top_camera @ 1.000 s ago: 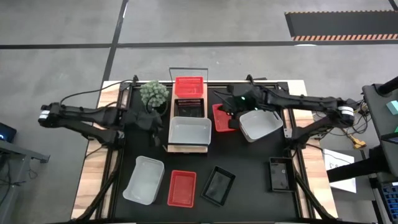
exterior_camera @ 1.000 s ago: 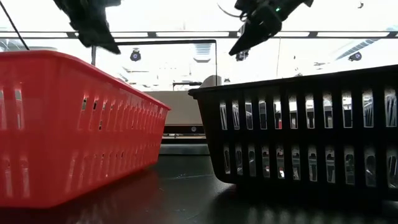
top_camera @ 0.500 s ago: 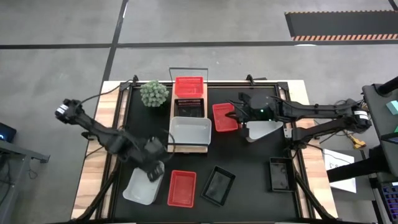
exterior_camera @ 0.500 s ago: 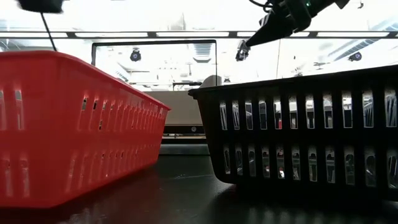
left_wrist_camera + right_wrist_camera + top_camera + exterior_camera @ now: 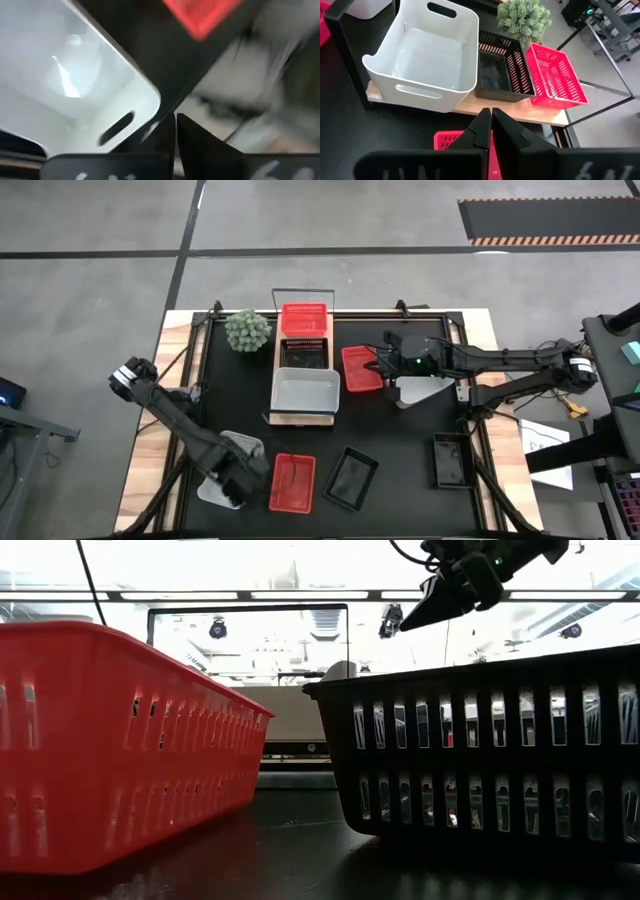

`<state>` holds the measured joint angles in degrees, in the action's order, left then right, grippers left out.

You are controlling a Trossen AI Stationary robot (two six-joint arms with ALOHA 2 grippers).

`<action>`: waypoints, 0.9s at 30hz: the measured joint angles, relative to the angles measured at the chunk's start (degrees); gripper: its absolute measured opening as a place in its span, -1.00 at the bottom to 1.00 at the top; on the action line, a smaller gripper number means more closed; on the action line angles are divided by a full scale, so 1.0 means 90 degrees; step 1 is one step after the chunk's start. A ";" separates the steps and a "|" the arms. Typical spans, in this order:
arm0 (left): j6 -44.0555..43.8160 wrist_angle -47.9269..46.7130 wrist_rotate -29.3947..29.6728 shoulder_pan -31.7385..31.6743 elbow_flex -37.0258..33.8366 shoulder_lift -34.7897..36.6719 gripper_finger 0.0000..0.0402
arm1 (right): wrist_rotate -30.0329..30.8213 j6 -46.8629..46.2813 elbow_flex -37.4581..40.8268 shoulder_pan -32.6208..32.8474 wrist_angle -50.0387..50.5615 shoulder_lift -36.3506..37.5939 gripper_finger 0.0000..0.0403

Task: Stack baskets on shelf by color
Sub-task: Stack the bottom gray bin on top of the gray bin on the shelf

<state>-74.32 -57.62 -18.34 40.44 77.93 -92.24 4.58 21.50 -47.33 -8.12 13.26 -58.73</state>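
The left gripper (image 5: 238,480), fingers pressed together, half hides a white basket (image 5: 212,485) at the table's front; half a second ago it hung farther back. The right gripper (image 5: 383,366), also closed and empty, stays over a red basket (image 5: 360,368) beside the shelf (image 5: 303,418).

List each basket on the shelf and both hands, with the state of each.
white basket: upright on the shelf, empty.
black basket: upright on shelf, empty.
red basket: upright on shelf, empty.
left hand: shut, above another white basket.
right hand: shut, holding nothing.
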 joint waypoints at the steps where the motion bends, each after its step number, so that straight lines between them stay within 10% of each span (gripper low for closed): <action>1: 0.0579 0.0000 -0.0132 0.0104 -0.0014 -0.0019 -1.00 | 0.0000 -0.0004 0.0000 0.0000 -0.0001 -0.0028 -0.96; 13: 0.1817 -0.0381 -0.0894 0.0938 -0.0382 0.0208 -0.94 | -0.0007 -0.0058 0.0005 0.0000 -0.0030 -0.0149 -0.96; 27: 0.2540 -0.0288 -0.0417 0.1087 -0.0967 0.0172 0.03 | -0.0012 -0.0168 0.0010 0.0000 0.0006 -0.0149 -0.96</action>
<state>-51.46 -60.22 -22.09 50.22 69.22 -90.70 4.47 19.98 -47.24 -8.12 13.32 -60.07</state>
